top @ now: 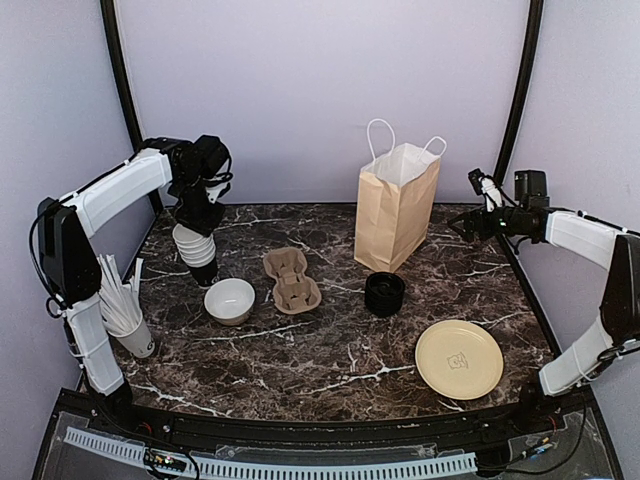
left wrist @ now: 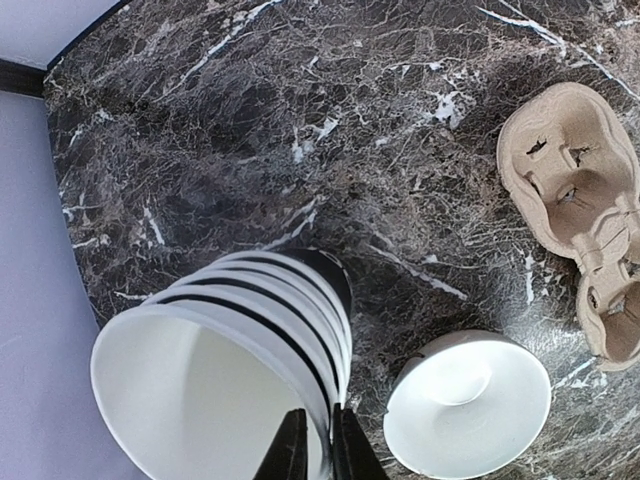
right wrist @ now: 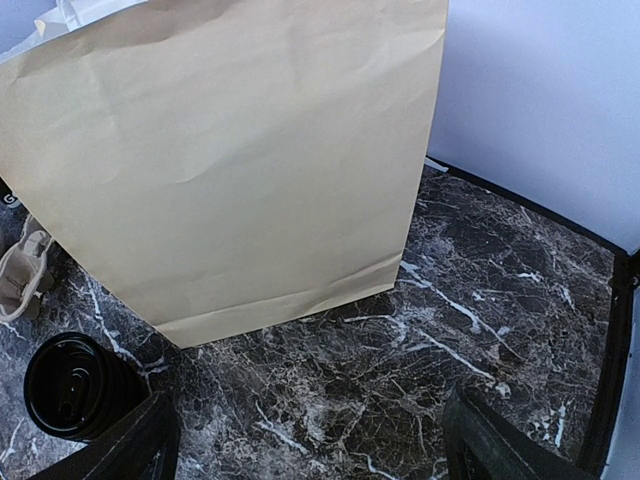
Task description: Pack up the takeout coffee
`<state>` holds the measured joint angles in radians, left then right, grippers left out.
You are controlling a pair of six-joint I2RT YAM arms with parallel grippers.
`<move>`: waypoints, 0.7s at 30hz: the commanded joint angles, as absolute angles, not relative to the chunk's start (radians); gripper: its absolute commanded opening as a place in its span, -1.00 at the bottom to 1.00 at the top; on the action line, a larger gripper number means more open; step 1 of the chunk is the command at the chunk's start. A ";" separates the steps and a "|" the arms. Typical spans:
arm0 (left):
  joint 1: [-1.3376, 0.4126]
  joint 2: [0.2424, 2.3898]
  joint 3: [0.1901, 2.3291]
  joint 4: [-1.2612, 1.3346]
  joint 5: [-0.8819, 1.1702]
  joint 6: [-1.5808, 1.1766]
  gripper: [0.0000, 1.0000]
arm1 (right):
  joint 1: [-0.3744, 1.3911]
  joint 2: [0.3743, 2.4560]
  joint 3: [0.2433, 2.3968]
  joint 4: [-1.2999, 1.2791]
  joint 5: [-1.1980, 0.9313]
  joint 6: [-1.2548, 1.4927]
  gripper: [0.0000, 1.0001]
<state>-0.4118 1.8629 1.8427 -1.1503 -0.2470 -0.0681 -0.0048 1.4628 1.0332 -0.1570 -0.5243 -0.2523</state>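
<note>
No lidded takeout coffee shows in any view. My left gripper point(top: 196, 218) point(left wrist: 320, 452) is at the back left, still slightly open around the rim of the top cup in a nested stack of lidless black cups with white insides point(top: 198, 250) point(left wrist: 235, 360). One finger is inside the rim and the other outside. My right gripper point(top: 468, 226) point(right wrist: 315, 455) hangs open with nothing in it over the marble at the back right. It faces the side of the upright brown paper bag point(top: 395, 215) point(right wrist: 230, 150).
A pulp cup carrier point(top: 291, 280) point(left wrist: 575, 190) lies mid-table beside a white bowl point(top: 229, 300) point(left wrist: 468, 402). A low stack of black lids point(top: 384, 293) point(right wrist: 75, 388) sits in front of the bag. A cream plate point(top: 459, 358) lies front right. A cup of white utensils point(top: 125, 315) stands at the left edge.
</note>
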 commanded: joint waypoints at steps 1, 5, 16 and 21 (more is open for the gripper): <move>-0.414 1.860 1.826 -1.159 -0.261 -0.073 -0.75 | -0.006 1.462 1.022 -0.124 -0.532 -0.255 0.84; -0.414 1.862 1.825 -1.162 -0.263 -0.073 -0.80 | -0.006 1.463 1.021 -0.124 -0.531 -0.257 0.84; -0.413 1.886 1.855 -1.133 -0.451 -0.012 -1.00 | -0.006 1.467 1.021 -0.124 -0.531 -0.258 0.84; -0.398 1.921 1.924 -1.131 -0.557 0.028 -1.00 | -0.006 1.478 1.045 -0.138 -0.524 -0.239 0.84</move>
